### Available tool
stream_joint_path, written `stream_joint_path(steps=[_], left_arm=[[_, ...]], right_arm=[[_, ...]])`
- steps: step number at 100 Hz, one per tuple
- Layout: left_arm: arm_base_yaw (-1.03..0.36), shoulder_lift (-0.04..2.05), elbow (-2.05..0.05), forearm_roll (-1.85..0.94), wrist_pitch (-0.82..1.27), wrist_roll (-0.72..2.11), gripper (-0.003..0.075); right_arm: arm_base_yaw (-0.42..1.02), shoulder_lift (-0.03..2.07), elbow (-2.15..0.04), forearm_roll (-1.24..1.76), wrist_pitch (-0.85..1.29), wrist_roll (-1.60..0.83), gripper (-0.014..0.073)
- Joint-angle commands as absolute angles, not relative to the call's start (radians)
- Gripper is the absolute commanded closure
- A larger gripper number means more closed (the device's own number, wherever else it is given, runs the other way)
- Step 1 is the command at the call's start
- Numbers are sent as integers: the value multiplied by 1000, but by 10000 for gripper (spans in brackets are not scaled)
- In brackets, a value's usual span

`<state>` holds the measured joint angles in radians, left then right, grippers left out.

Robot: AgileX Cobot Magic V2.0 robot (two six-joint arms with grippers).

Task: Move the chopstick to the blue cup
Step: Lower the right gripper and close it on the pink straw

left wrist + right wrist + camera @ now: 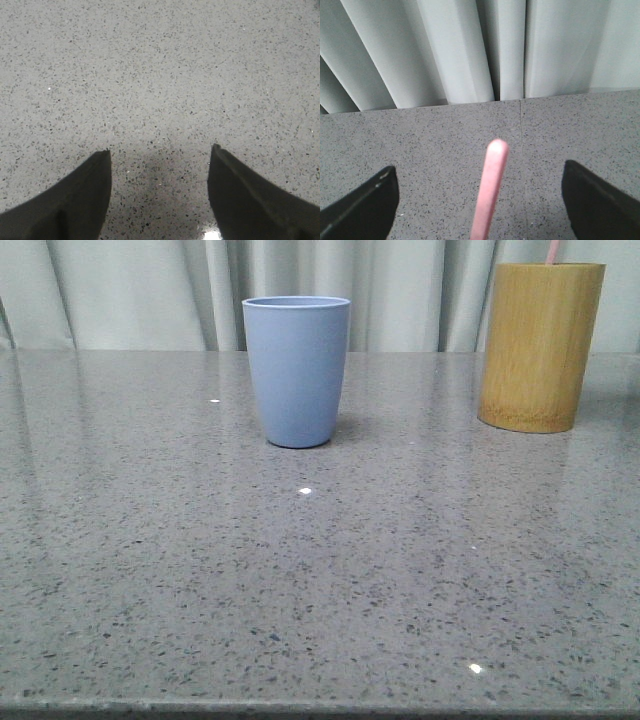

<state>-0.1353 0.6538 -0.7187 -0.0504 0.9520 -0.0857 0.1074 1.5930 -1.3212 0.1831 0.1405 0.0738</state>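
chopstick [552, 251] mostly hidden in bamboo holder [540, 345]

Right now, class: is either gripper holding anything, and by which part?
Nothing is held. The left gripper is open over bare table. The right gripper is open, the chopstick standing untouched between its fingers.

a grey speckled stone table [150, 570] carries the blue cup [296, 370] near its middle and a bamboo cylinder [540, 345] well apart, far right.

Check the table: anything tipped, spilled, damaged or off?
Nothing stands out. The blue cup and the bamboo holder both stand upright and apart on the speckled table, with no spill. The chopstick pokes out of the holder's top, between the open fingers of the right gripper. The left gripper is open over bare table.
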Motion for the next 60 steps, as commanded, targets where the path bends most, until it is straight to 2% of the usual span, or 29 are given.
stream_joint_path(steps=[1, 26, 38, 60], left_arm=[[-132, 651, -746, -61, 894, -94, 314], [-132, 651, -746, -61, 894, -94, 314], [-132, 651, -746, -61, 894, -94, 314], [-132, 651, -746, -61, 894, -94, 314]], right_arm=[[98, 1551, -1361, 188, 52, 71, -58], [98, 1551, -1361, 188, 60, 71, -38], [98, 1551, -1361, 188, 60, 71, 56], [98, 1551, -1361, 188, 60, 71, 282]])
